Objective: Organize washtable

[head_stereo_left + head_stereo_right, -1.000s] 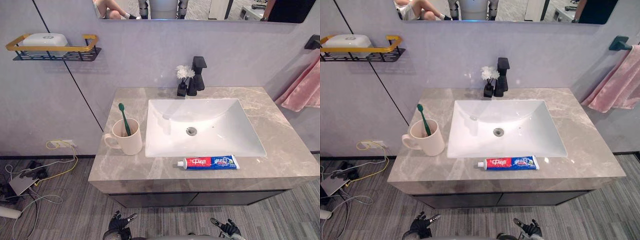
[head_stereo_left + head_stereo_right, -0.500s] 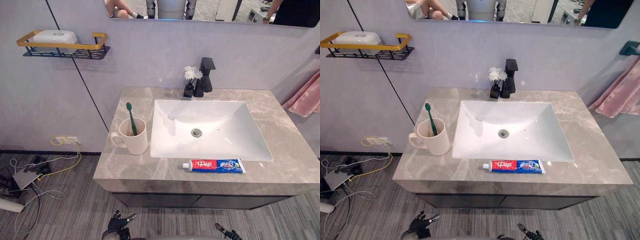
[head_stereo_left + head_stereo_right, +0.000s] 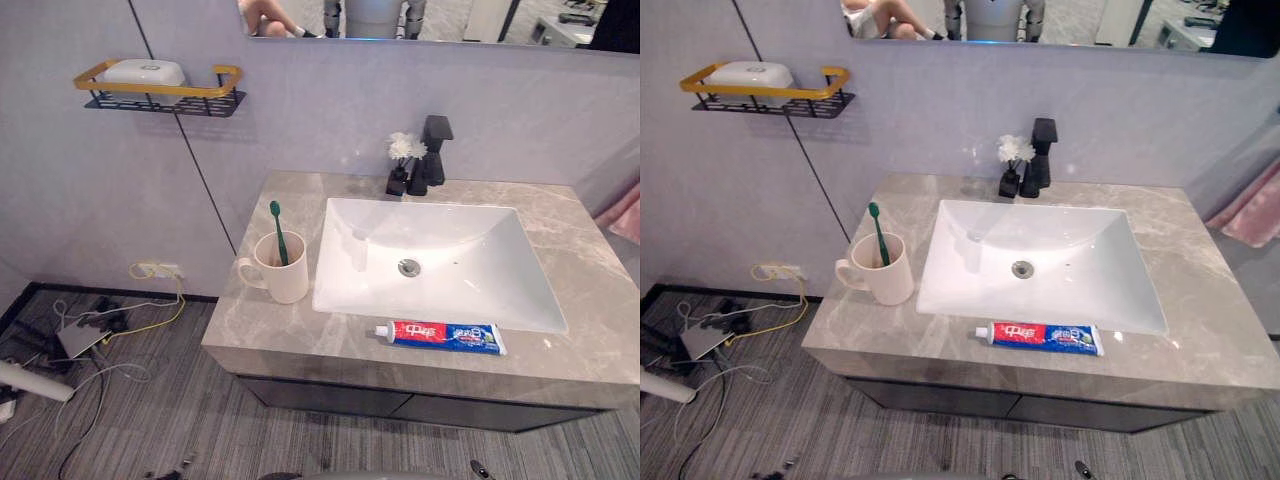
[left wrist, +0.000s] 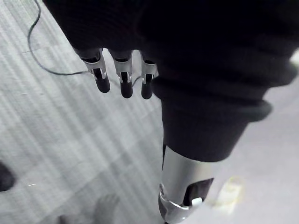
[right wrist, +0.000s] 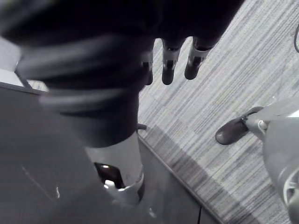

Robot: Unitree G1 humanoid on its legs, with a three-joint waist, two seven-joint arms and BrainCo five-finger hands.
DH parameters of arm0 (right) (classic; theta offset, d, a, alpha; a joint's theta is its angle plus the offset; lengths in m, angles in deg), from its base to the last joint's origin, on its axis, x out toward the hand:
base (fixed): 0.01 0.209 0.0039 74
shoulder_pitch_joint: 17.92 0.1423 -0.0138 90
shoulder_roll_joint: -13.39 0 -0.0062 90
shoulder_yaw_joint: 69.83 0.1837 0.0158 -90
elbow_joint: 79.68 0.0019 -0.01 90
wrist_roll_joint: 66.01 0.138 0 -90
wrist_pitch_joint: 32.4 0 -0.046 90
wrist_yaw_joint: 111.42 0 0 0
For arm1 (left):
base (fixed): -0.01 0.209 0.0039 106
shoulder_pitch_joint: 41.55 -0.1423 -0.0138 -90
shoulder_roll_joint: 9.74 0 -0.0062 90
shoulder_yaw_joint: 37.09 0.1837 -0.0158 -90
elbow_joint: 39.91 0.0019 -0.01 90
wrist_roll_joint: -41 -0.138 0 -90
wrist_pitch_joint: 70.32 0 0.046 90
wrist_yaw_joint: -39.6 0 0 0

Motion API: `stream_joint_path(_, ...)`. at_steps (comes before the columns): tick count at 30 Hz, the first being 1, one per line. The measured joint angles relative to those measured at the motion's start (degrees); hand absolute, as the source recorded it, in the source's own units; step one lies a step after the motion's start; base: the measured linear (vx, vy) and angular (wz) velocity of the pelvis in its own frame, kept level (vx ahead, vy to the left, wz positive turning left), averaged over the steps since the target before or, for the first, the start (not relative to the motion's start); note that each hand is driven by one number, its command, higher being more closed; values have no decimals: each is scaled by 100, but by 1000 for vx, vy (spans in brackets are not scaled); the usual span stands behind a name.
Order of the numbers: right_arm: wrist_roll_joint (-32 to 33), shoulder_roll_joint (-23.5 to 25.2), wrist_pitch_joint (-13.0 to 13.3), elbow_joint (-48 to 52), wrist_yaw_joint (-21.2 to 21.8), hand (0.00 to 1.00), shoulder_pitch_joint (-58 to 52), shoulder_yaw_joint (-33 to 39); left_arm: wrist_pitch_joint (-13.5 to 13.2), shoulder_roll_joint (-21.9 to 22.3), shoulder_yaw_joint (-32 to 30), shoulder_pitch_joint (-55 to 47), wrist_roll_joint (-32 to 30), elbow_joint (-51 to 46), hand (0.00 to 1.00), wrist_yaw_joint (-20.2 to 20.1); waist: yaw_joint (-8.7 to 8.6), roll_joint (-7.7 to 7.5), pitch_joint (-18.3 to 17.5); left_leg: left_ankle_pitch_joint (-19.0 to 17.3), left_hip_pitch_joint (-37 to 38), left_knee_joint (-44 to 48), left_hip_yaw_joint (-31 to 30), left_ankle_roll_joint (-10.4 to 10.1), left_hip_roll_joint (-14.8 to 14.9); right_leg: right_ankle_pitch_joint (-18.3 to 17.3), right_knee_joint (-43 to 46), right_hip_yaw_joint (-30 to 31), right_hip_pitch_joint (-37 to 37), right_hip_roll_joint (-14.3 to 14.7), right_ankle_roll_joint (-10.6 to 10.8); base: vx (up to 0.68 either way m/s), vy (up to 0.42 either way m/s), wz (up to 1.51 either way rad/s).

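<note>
A grey marble-patterned washtable top [image 3: 262, 335] is spanning the middle of the scene against a pale grey wall, and a white rectangular sink basin [image 3: 455, 232] is sitting sunk into it, right of centre. A mirror [image 3: 450, 14] is running along the wall at the far edge. At the far right a pink towel [image 3: 1252, 214] is hanging beside the washtable. On the wall to the far left, a black wire shelf with a yellow rail [image 3: 160, 100] is carrying a white rounded soap box [image 3: 145, 72]. The robot's left hand [image 4: 122, 80] is hanging over grey striped flooring with its fingers straight and loosely spread, holding nothing. Its right hand [image 5: 168, 64] is doing the same, fingers straight and relaxed above the floor, apart from everything on the washtable. A red, white and blue toothpaste tube [image 3: 442, 336] is lying flat on the near strip of the top, just beside the basin's near rim, with its cap pointing left. A cream ceramic mug [image 3: 286, 284] is standing upright just left of the basin, its handle facing left. A black angular faucet [image 3: 433, 152] is rising at the basin's far edge. A green toothbrush [image 3: 279, 233] is leaning inside the mug, head up. A small black vase of white flowers [image 3: 402, 160] is standing touching or just left of the faucet.
</note>
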Motion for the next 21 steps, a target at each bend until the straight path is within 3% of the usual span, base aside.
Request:
stream_joint_path(2, 2, 34, 0, 111, -5, 0, -29, -34, -117, 15, 10, -24, 170, -1105, 0, 190, 123, 50, -32, 3, -27, 0, -59, 4, -7, -7, 0, -75, 5, -9, 2, -3, -2, 23)
stream_joint_path(8, 103, 148, 1, 201, 10, 0, -109, -218, -621, 281, 249, -82, -43, -4697, 0, 940, 247, 107, -190, -6, -109, 124, -315, 22, -50, -121, 60, -347, 89, -119, 63, 10, 8, 24)
stream_joint_path(12, 210, 172, 0, 211, 25, 0, -166, -324, -717, 432, 1351, -138, -582, -6550, 0, 1042, 266, 63, -192, -33, -179, 252, -536, 63, -104, -139, 61, -552, 188, -153, 66, -29, 13, 27)
stream_joint_path(14, 227, 175, 3, 228, 94, 0, -158, -381, -782, 423, 2176, -225, -1159, -7368, 0, 954, 258, 67, -197, -72, -178, 321, -558, 123, -120, -146, 83, -577, 219, -171, 77, -60, 25, 5)
stream_joint_path(18, 225, 172, 4, 220, 141, 0, -215, -607, -861, 256, 3439, -223, -1791, -8015, 0, 754, 225, 39, -178, -72, -188, 352, -599, 124, -132, -157, 135, -588, 215, -183, 85, -50, 23, 3)
stream_joint_path(21, 214, 129, 7, 138, 146, 0, -256, -954, -904, -119, 4341, -201, -2170, -8022, 0, 558, 115, 33, -174, -72, -199, 354, -597, 123, -125, -168, 145, -578, 199, -173, 92, -17, 7, -1)
